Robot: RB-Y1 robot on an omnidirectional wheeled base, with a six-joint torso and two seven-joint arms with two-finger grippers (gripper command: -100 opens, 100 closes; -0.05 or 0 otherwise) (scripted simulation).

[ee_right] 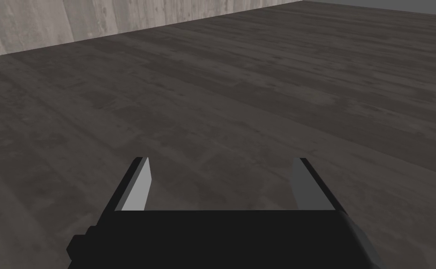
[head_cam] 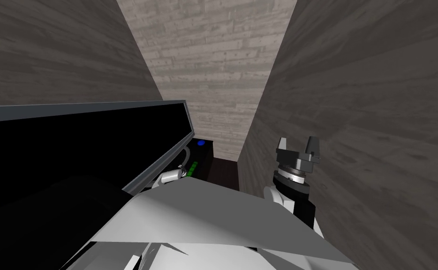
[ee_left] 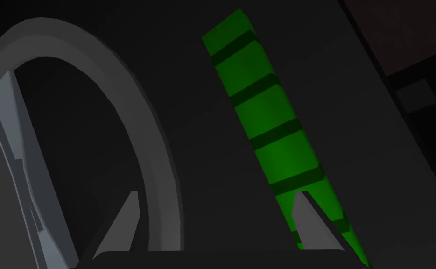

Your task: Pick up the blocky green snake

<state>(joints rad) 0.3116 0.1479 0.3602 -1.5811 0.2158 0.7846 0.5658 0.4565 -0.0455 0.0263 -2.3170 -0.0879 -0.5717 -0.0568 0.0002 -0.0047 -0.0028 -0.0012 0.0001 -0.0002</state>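
The left claw point(ee_left: 217, 226) is held spread close to the green snake point(ee_left: 268, 135), seen right of centre on a dark surface point(ee_left: 203, 163), seemingly to straddle it; the right claw point(head_cam: 298, 149) is held spread, idle.

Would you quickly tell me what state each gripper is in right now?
Left gripper: open, snake by one finger, not held.
Right gripper: open, empty.
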